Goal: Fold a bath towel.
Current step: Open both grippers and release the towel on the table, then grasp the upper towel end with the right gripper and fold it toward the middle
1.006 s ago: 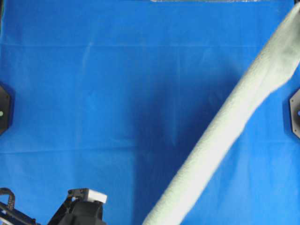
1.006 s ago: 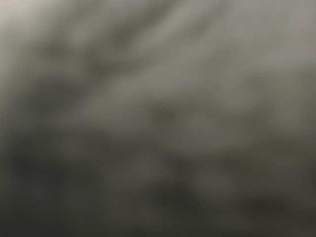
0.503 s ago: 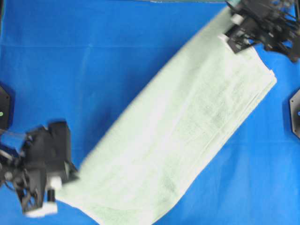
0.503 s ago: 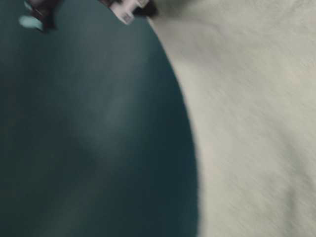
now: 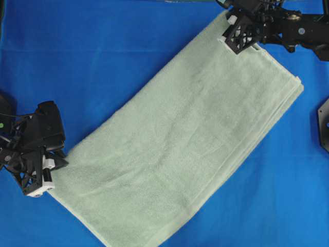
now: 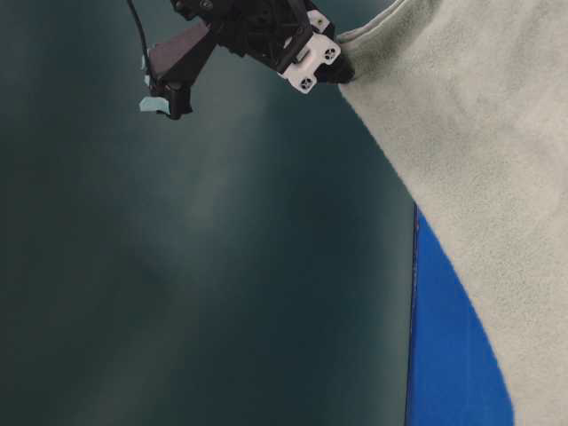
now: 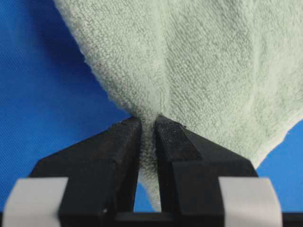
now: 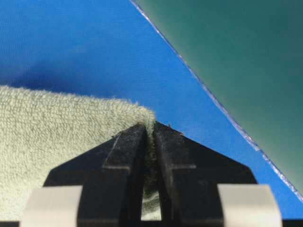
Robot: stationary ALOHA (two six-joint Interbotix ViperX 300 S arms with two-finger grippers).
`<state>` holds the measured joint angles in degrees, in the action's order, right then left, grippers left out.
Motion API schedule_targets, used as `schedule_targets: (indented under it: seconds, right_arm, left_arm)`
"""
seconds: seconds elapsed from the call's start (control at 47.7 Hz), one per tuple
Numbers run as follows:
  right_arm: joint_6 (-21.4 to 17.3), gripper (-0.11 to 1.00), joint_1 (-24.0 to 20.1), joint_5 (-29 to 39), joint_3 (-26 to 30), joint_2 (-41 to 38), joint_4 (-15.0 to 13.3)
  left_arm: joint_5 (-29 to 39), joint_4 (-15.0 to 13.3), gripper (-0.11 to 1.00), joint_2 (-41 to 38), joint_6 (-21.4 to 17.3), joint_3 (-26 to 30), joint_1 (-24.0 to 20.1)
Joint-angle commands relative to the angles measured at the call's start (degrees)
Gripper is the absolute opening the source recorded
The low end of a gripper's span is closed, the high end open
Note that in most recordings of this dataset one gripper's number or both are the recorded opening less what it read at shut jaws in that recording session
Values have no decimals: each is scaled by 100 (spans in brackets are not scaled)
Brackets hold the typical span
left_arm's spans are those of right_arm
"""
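A: Status on the bath towel?

B: I see it spread flat on the blue cloth covering the bench, lying on a diagonal in the overhead view. It looks doubled over; stacked edges show along its right-hand long side and at its upper-right end.

A: Left tool?

B: Left tool sits at the towel's lower-left corner. My left wrist view shows its fingers pressed nearly together with a thin pinch of terry between them, the towel fanning out beyond the tips.

A: Right one?

B: Right tool is at the towel's far top corner, diagonally opposite the left one. Right wrist view: fingers pinching the towel's edge, cloth bunched just at the tips. Table-level view shows that corner raised a little off the cloth at the tool.

A: Anything else near the towel?

B: One black hexagonal mount at the right edge of the overhead view, apart from the towel's right end. The bench's edge runs just beyond the right tool's corner.
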<state>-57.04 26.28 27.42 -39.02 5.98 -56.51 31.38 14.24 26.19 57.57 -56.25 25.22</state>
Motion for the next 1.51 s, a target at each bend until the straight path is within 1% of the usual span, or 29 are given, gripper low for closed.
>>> schedule_targets:
  seconds: [0.0, 0.042, 0.063, 0.084, 0.126, 0.189, 0.231, 0.273, 0.294, 0.335, 0.356, 0.398, 0.482, 0.503, 0.566, 0.629, 0.671, 0.692, 0.734, 0.839, 0.964, 1.09, 1.195, 1.3, 1.384, 1.488]
  right_arm:
    - [9, 8, 26, 0, 132, 62, -9]
    - [18, 9, 26, 9, 123, 70, -9]
    - [9, 11, 26, 18, 132, 62, -18]
    - [9, 17, 26, 35, 132, 70, -18]
    - [18, 29, 18, 141, 123, 88, -9]
    - [26, 48, -53, 352, 88, 185, 0]
    - [26, 60, -141, 519, 44, 308, 62]
    - [26, 67, -255, 729, -26, 501, 211]
    - [35, 68, -299, 800, -53, 580, 299]
    - [53, 65, -396, 923, -132, 747, 510]
    - [97, 64, -457, 1011, -202, 879, 703]
    - [220, 62, -545, 1107, -308, 1055, 984]
    - [642, 64, -650, 1266, -562, 1354, 1644]
    - [870, 64, -659, 1318, -659, 1459, 1934]
    - [1292, 63, -659, 1424, -817, 1626, 2487]
    - [1661, 63, -659, 1547, -914, 1767, 2900]
    - [1863, 63, -659, 1626, -967, 1846, 3111]
    - [1934, 63, -659, 1652, -976, 1863, 3164]
    - [2013, 63, -659, 1696, -993, 1881, 3208]
    - [2057, 64, -650, 1731, -1028, 1828, 3208]
    - [2065, 64, -510, 1538, -1169, 1547, 3208]
    - [2101, 64, -202, 914, -1450, 1072, 3146]
    - [2109, 64, 132, 264, -1696, 765, 2997]
    - [2118, 64, 466, -325, -1934, 519, 2979]
    - [2101, 64, 554, -598, -2083, 352, 2979]
    - [2048, 63, 563, -817, -2250, 141, 3032]
  left_arm:
    - [-62, 18, 8, 123, -18, 26, -26]
    - [-62, 18, 9, 141, -9, 9, -35]
    - [-53, 18, 9, 158, 0, 9, -35]
    - [-44, 18, 12, 176, 18, 9, -35]
    - [-35, 9, 22, 202, 18, 9, -44]
    - [-18, 9, 41, 281, 0, -9, -44]
    - [9, 9, 55, 343, -18, -18, -44]
    - [62, 9, 67, 413, -44, -35, -44]
    - [97, 9, 72, 457, -53, -53, -44]
    - [185, 9, 82, 589, -62, -88, -44]
    - [211, 9, 85, 642, -70, -105, -53]
    - [281, 9, 88, 756, -70, -158, -53]
    - [325, 18, 87, 1028, -53, -264, -97]
    - [325, 18, 86, 1081, -53, -281, -114]
    - [316, 18, 87, 1239, -53, -325, -158]
    - [316, 18, 87, 1380, -53, -360, -211]
    - [316, 18, 87, 1424, -53, -378, -237]
    - [316, 18, 87, 1441, -53, -378, -246]
    - [316, 18, 87, 1450, -53, -378, -264]
    - [308, 18, 87, 1397, -44, -369, -264]
    - [281, 18, 87, 1310, -35, -352, -264]
    - [237, 18, 87, 1248, -35, -334, -264]
    - [211, 18, 87, 1204, -26, -334, -264]
    - [193, 18, 87, 1195, -18, -316, -264]
    - [176, 18, 87, 1178, -18, -316, -264]
    - [167, 18, 87, 1169, -18, -316, -264]
